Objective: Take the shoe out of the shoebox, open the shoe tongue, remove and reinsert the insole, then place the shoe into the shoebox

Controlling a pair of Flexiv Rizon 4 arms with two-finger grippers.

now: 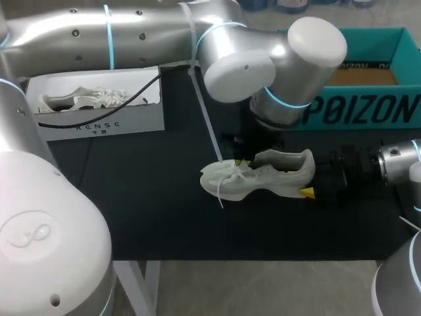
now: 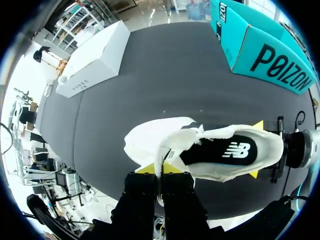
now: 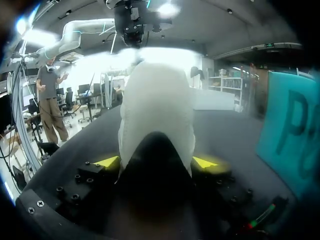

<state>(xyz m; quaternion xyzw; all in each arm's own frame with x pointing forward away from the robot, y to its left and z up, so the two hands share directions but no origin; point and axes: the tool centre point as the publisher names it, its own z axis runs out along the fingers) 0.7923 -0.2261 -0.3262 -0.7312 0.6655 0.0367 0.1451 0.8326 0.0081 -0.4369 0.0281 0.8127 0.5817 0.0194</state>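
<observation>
Right hand point(image 3: 156, 162) clamping shoe point(image 3: 156, 100) heel, left hand point(image 2: 161, 169) pinching tongue point(image 2: 172, 144)

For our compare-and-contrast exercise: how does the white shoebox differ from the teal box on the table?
The white shoebox carries small print; the teal box carries large black lettering. The white shoebox holds a white shoe; the teal box shows only its brown inside, as far as can be seen. The white shoebox stands on the left side, the teal box on the right. Both are open at the top.
</observation>
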